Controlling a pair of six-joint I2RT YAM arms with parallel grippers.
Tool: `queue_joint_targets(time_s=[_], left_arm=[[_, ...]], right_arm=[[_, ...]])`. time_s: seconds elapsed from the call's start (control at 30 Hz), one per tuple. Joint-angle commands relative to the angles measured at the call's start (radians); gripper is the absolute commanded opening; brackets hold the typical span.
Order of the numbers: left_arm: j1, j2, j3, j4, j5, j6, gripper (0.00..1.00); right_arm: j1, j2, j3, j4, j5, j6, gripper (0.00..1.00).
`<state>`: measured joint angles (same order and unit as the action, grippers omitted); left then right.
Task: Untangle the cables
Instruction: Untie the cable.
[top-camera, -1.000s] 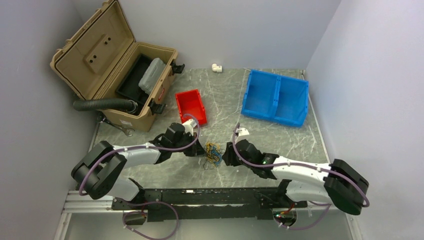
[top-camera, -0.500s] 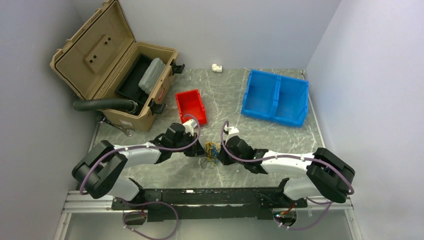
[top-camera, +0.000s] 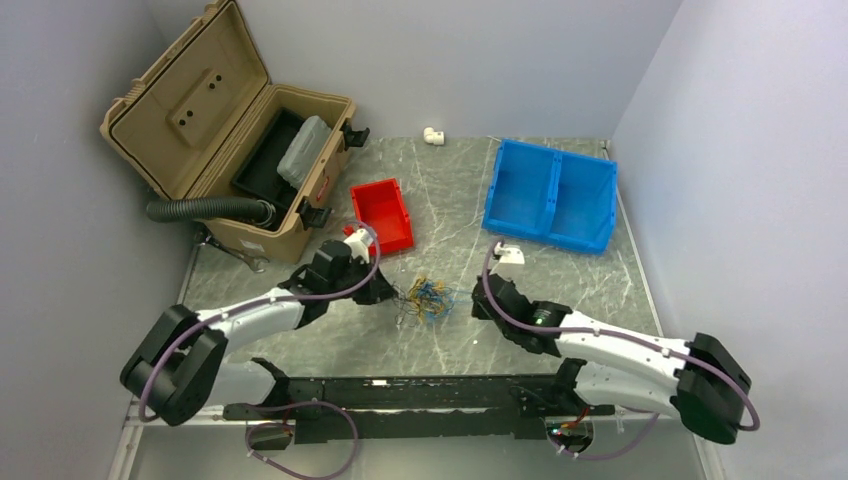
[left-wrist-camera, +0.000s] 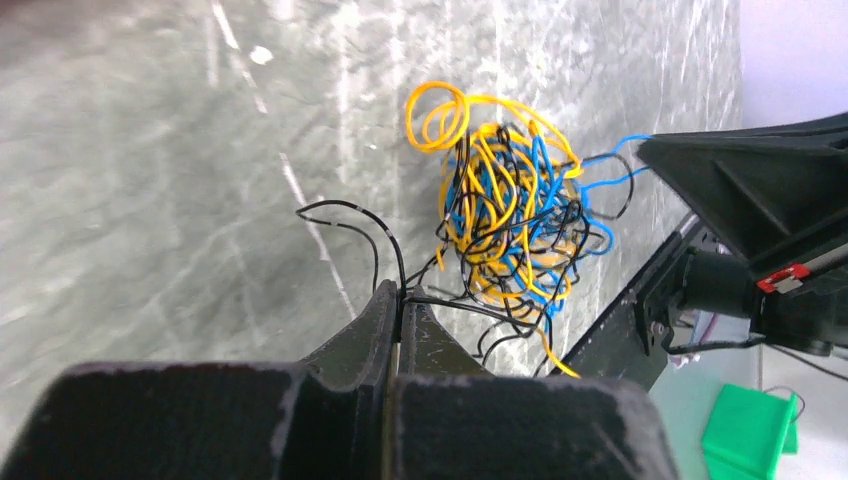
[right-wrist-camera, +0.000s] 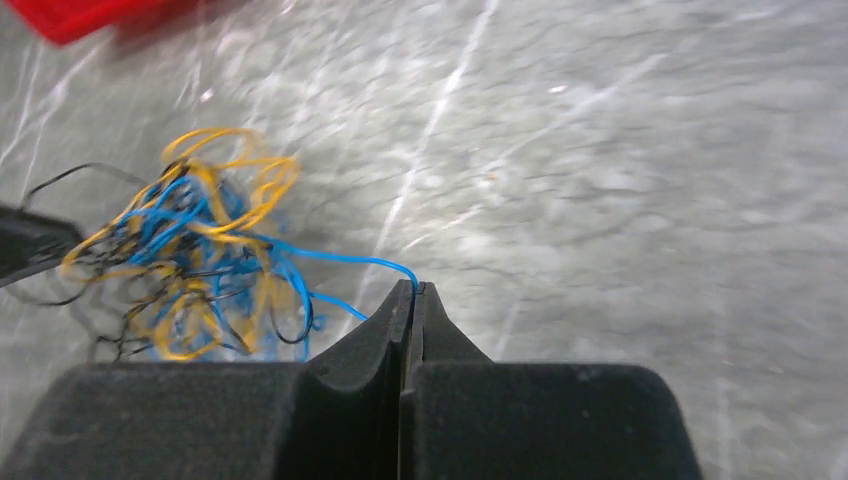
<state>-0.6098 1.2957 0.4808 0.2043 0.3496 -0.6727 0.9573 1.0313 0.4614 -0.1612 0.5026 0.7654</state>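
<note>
The cables (top-camera: 428, 297) lay tangled near the middle of the bench (top-camera: 450, 200), toward its front edge; the left gripper (left-wrist-camera: 400, 305) was clamped on a black strand; the right gripper (right-wrist-camera: 412, 290) was clamped on a blue one.

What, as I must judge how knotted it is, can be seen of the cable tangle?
The cables are hair-thin flexible wires, orange-yellow, blue and black, bunched in one loose ball of overlapping loops on the grey marbled table. A black strand runs out to the left gripper, shut on it; a blue strand leads to the right gripper, likewise shut on it. A yellow coil sticks out at one edge.
</note>
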Motion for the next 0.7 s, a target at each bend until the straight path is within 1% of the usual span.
queue_joint_targets(time_s=[0.0, 0.1, 0.17, 0.27, 0.33, 0.47, 0.5, 0.6, 0.67], left_arm=[[0.062, -0.095, -0.028, -0.091, -0.062, 0.031, 0.0], [0.073, -0.155, -0.033, -0.137, -0.106, 0.047, 0.0], [0.074, -0.174, -0.035, -0.152, -0.115, 0.056, 0.0], [0.074, -0.174, -0.031, -0.154, -0.099, 0.064, 0.0], [0.074, -0.162, -0.03, -0.134, -0.073, 0.068, 0.0], [0.073, -0.127, -0.03, -0.088, -0.01, 0.068, 0.0], [0.074, -0.116, -0.028, -0.077, 0.007, 0.067, 0.0], [0.069, -0.08, -0.023, -0.05, 0.046, 0.072, 0.0], [0.065, -0.06, -0.024, -0.028, 0.063, 0.073, 0.0]], right_arm=[[-0.023, -0.106, 0.033, -0.259, 0.271, 0.135, 0.0], [-0.032, -0.189, 0.045, -0.386, 0.353, 0.227, 0.0], [-0.034, -0.247, 0.03, -0.394, 0.363, 0.216, 0.0], [-0.034, -0.317, -0.005, -0.318, 0.331, 0.149, 0.0], [-0.033, -0.341, -0.028, -0.237, 0.262, 0.063, 0.0], [-0.034, -0.318, -0.021, -0.174, 0.167, 0.01, 0.0], [-0.034, -0.308, -0.017, -0.156, 0.147, -0.016, 0.02], [-0.033, -0.241, -0.004, -0.081, 0.029, -0.093, 0.24], [-0.033, -0.196, 0.01, -0.04, -0.042, -0.137, 0.3]])
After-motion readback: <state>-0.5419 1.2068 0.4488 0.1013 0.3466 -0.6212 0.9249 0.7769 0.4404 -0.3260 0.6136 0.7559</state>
